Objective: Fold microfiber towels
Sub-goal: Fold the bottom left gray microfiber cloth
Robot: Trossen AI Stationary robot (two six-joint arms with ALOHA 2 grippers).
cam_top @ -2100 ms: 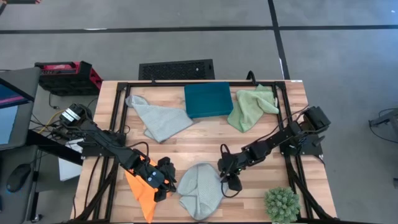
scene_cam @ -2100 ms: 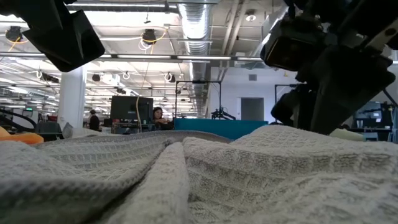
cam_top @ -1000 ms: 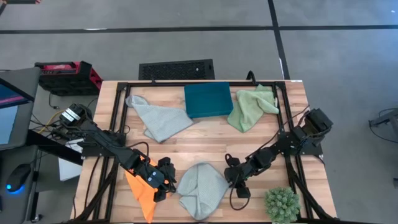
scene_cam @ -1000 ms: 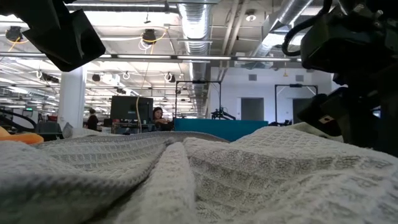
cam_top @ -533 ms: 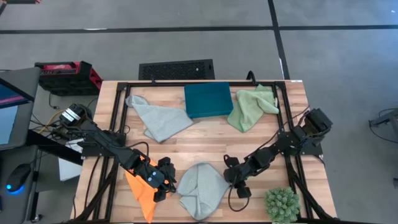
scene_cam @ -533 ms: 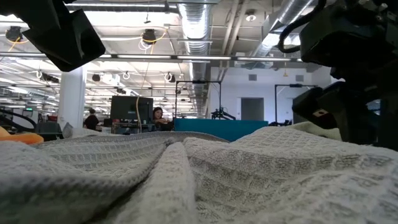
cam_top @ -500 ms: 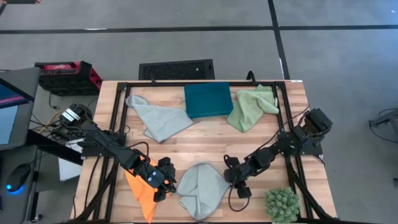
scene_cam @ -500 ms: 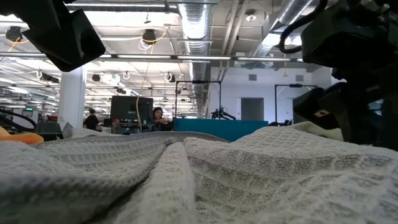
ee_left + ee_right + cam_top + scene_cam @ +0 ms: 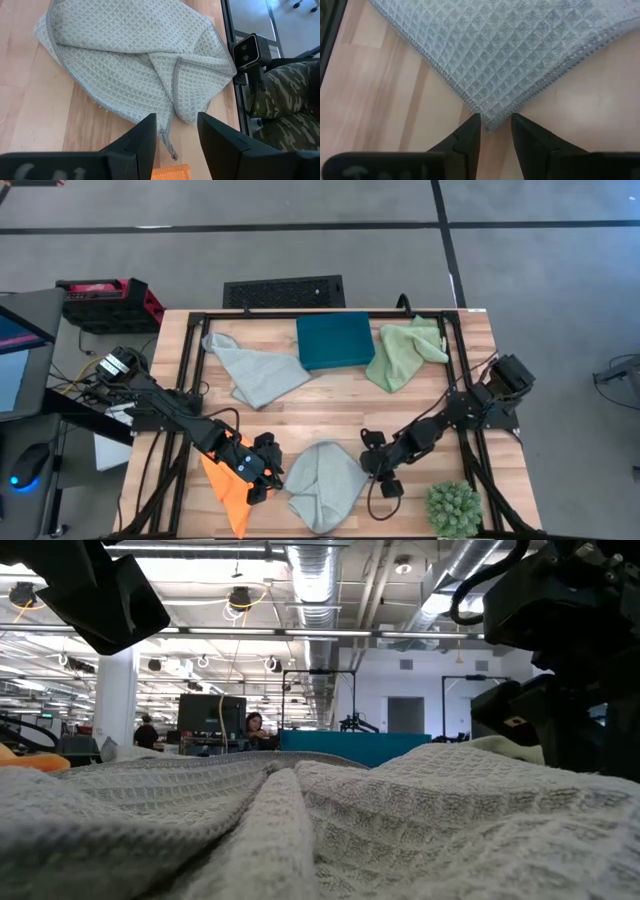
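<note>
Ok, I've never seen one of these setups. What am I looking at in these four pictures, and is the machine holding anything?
These are two dark robot arms at a wooden table. One camera looks straight down, one sits at table-top height, buried behind cloth, and one rides on each wrist. On the table lie four towels: a grey towel at the front, an orange towel beside it, another grey towel and a green towel at the back, plus a teal box and a spiky plant ball. The left gripper is open over the front towel's trailing corner. The right gripper is open, its fingers either side of another corner. Nothing is held yet.
</note>
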